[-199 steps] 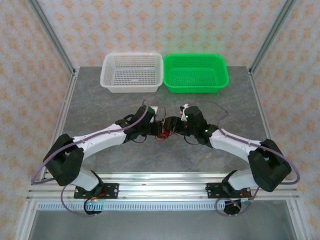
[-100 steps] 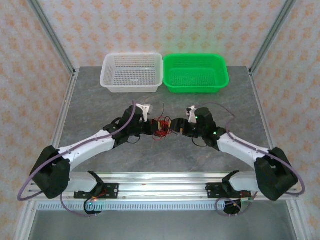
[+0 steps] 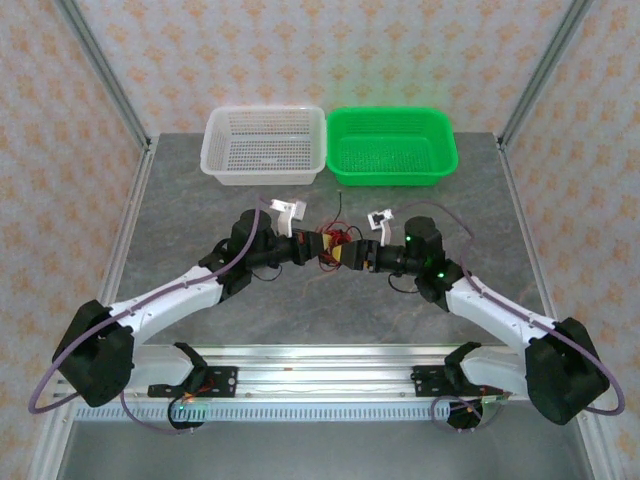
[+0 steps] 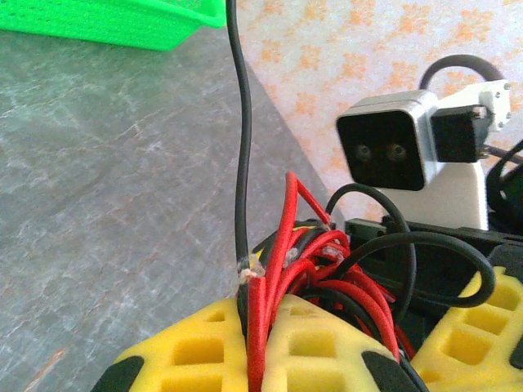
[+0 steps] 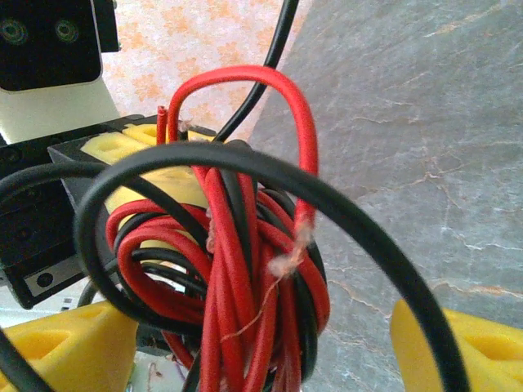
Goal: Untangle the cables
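Cables | left end effector pinching them | right end effector spread | arms angled inward

The left arm and right arm are extended forward and angled inward. The left hand is clamped on the cables; the right hand is held open.
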Robot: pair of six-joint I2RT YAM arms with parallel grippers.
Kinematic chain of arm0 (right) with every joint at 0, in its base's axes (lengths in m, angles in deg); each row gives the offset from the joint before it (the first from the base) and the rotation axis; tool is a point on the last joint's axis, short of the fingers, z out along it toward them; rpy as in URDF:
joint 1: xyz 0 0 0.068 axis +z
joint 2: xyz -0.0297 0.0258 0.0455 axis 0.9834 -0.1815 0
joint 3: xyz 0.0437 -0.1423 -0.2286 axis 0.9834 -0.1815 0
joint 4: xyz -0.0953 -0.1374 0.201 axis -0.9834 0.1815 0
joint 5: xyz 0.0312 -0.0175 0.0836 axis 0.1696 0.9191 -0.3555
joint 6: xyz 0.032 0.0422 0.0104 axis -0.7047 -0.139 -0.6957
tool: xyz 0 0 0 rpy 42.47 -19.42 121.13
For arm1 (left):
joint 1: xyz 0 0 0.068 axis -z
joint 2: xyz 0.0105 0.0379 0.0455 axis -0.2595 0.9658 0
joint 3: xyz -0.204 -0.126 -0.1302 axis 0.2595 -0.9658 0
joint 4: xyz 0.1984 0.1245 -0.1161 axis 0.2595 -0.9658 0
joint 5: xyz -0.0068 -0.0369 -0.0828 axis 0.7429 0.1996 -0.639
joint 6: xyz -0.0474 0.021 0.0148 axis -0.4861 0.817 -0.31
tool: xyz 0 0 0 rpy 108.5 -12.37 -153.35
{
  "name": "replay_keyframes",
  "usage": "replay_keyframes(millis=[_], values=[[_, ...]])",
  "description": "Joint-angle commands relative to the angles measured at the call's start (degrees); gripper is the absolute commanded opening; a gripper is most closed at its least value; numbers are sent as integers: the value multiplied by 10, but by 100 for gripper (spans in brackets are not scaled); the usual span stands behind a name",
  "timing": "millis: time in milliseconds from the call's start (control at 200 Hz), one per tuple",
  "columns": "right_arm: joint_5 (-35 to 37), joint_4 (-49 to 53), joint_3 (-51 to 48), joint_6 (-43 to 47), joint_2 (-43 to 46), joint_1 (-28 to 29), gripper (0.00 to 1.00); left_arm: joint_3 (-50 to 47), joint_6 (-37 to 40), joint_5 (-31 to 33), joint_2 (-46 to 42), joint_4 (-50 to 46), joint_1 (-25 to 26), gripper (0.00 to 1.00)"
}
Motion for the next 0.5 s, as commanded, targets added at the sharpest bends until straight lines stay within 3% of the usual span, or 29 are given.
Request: replay_keyframes(millis=[0, 160, 360, 430, 496], values=[[-30, -68, -1, -13, -7, 2, 77, 3, -12, -34, -16, 58, -1, 0], [-29, -112, 7, -34, -23, 3, 58, -1, -21, -47, -11, 77, 0, 0], [20, -68, 18, -10, -18, 3, 10, 9, 6, -15, -35, 23, 0, 0], [45, -34, 25, 5, -12, 3, 2, 23, 37, 7, -52, -24, -1, 18], [59, -16, 28, 14, -8, 3, 0, 37, 58, 27, -70, -65, -1, 43]])
